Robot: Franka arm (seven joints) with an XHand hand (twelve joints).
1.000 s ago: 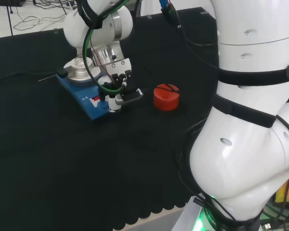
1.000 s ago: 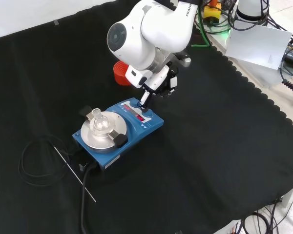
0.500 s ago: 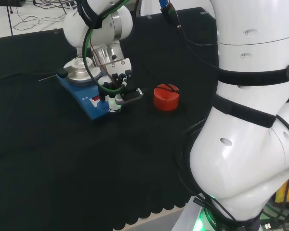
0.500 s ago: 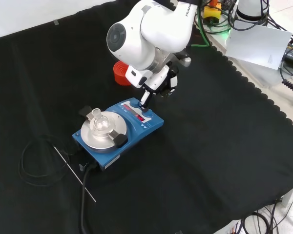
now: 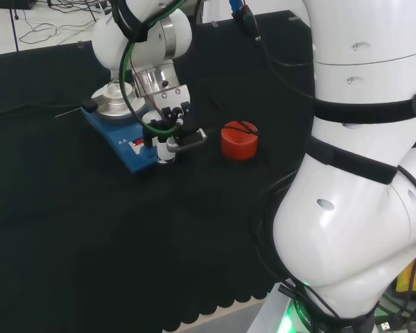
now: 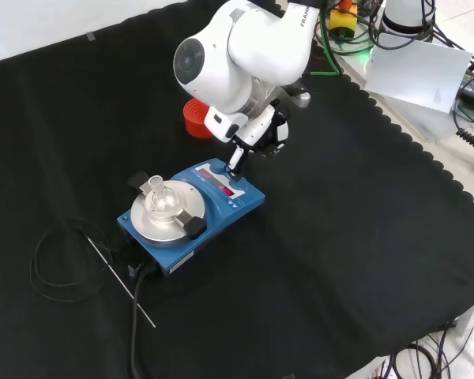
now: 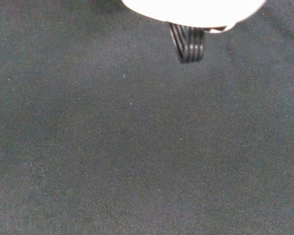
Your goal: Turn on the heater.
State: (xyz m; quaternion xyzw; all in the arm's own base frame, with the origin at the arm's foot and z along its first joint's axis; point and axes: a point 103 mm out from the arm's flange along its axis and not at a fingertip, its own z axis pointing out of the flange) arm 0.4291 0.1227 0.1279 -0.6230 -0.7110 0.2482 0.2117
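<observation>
Front view: the arm entered from the top centre of the frame, its big white link with the round grey cap standing upper centre. Below it the hand (image 6: 257,138) hung tilted down toward the lower left. One finger (image 6: 235,160) was stretched out straight, its tip at the front panel of the heater (image 6: 221,207); whether the tip actually touched the panel could not be told. The other fingers looked bunched back near the palm, and nothing was held.

Head view: the hand (image 5: 168,125) sat upper left of centre, a white fingertip (image 5: 164,148) at the near right corner of the heater (image 5: 121,139). One digit stuck out sideways to the right.

The heater, a blue box with a round silver plate (image 6: 164,215), lay left of centre in the front view, just below and left of the hand. A small clear glass flask (image 6: 160,198) stood on the plate. A black cable (image 6: 63,260) looped on the cloth (image 6: 355,237) at lower left, beside a thin pale rod (image 6: 120,283).

A red ribbed ring (image 5: 239,140) stood just right of the hand in the head view, apart from it; in the front view the ring (image 6: 194,120) was partly behind the white link.

Open cloth spread across the whole right and lower part of the front view, out to the scalloped edge at the right.

Wrist view: bare black cloth (image 7: 137,147), with a blurred white part of the hand (image 7: 196,10) at the frame edge.
</observation>
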